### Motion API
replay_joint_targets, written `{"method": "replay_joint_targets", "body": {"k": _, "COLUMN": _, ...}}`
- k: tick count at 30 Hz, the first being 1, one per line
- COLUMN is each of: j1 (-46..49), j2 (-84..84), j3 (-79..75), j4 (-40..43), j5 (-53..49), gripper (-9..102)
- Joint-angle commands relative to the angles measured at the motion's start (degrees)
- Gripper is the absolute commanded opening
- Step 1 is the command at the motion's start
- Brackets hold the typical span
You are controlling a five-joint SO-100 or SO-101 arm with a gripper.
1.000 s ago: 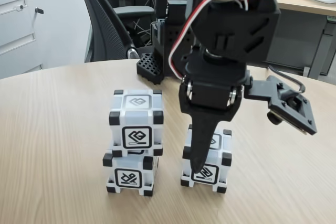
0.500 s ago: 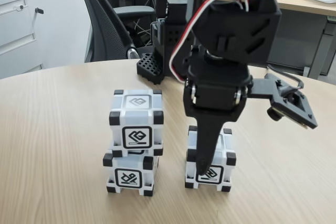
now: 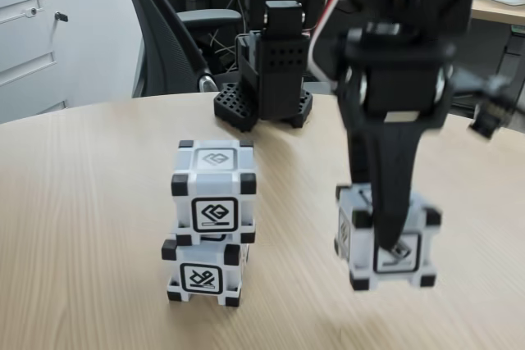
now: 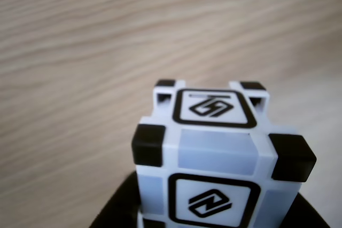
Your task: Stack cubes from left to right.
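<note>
Behind the pale wood tabletop I see an office chair at the upper left of the fixed view and white cabinets at the far left edge. My arm's black perforated base sits at the upper centre, on the tabletop's far side.

Left of centre, two cubes are stacked — the upper cube sits on the lower cube, turned a little against it.

At lower right my end effector comes down from the top of the frame, one dark finger crossing the front of the third cube. It is clamped on that cube, which hangs tilted and well apart from the stack. Motion blur softens this part.

In the other view the held cube fills the lower centre — wood grain behind it.
</note>
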Motion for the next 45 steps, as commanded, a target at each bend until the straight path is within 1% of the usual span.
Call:
{"method": "replay_joint_targets", "body": {"k": 1, "j1": -1.14, "j2": 8.17, "j3": -1.41, "j4": -0.53, "j5": 0.62, "gripper": 0}}
{"method": "replay_joint_targets", "body": {"k": 10, "j1": -1.93, "j2": 21.18, "j3": -1.41, "j4": 0.18, "j5": -1.93, "gripper": 0}}
{"method": "replay_joint_targets", "body": {"k": 17, "j1": -0.88, "j2": 28.12, "j3": -1.41, "j4": 0.26, "j5": -7.12, "gripper": 0}}
{"method": "replay_joint_targets", "body": {"k": 21, "j1": -0.53, "j2": 29.09, "j3": -1.41, "j4": 0.35, "j5": -9.84, "gripper": 0}}
{"method": "replay_joint_targets", "body": {"k": 31, "j1": 13.54, "j2": 28.56, "j3": -1.23, "j4": 0.44, "j5": -15.12, "gripper": 0}}
{"method": "replay_joint_targets", "body": {"k": 37, "j1": 16.7, "j2": 28.3, "j3": -0.44, "j4": 0.62, "j5": -15.12, "gripper": 0}}
{"method": "replay_joint_targets", "body": {"k": 40, "j1": 16.79, "j2": 28.3, "j3": -0.44, "j4": 3.34, "j5": -13.45, "gripper": 0}}
{"method": "replay_joint_targets", "body": {"k": 45, "j1": 16.08, "j2": 28.48, "j3": -1.14, "j4": 13.54, "j5": -10.11, "gripper": 0}}
